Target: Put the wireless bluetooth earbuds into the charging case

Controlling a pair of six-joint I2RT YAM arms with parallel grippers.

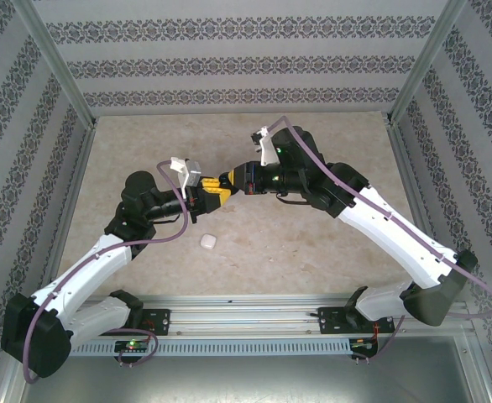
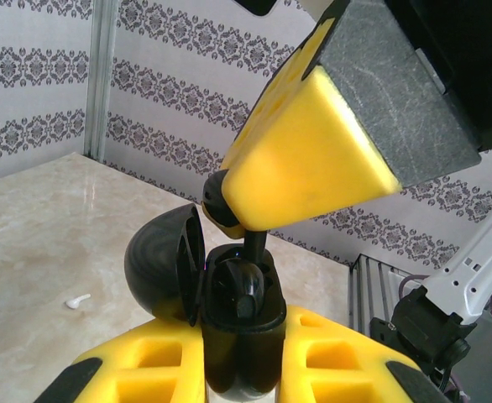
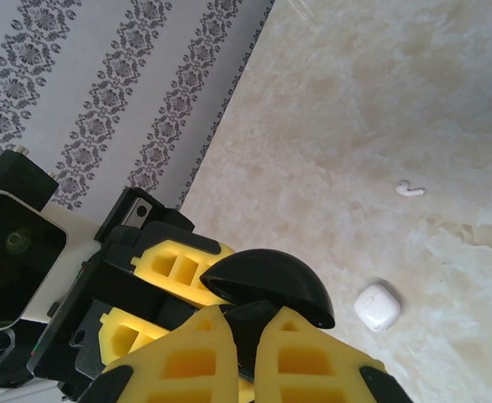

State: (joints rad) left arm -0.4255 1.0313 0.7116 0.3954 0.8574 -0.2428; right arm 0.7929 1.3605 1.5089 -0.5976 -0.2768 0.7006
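While the glossy black, rounded plastic charging case (image 2: pixel 238 344) stands upright in the left gripper (image 2: pixel 238 374), whose yellow fingers are closed on its lower body from both sides, we see its domed lid (image 2: pixel 166 260) swung open to the left and one black earbud (image 2: pixel 244 290) already seated in a socket. Directly above the mouth hangs a second black earbud (image 2: pixel 221 204), pinched in the closed right gripper (image 3: pixel 246 326). Its stem points down and its lower end is at the mouth of the case, partly hidden behind the seated one, so we cannot tell how deep it sits. We judge that the coming move turns on this one line: the stem's long axis runs nearly upright, leaning slightly, and the free socket lies straight below it. The right arm would therefore need to press along that axis while the left holds the case steady. From above, the two grippers meet tip to tip over the middle of the pale marbled table (image 3: pixel 380 101), with the case held off its surface. Further out, a small glossy white pebble-shaped case (image 3: pixel 376 306) lies shut on the table, nearer the left arm than the right. A loose white earbud (image 3: pixel 410 190) lies well apart from it. Neither is touched, so we reckon that pair is not yet done.
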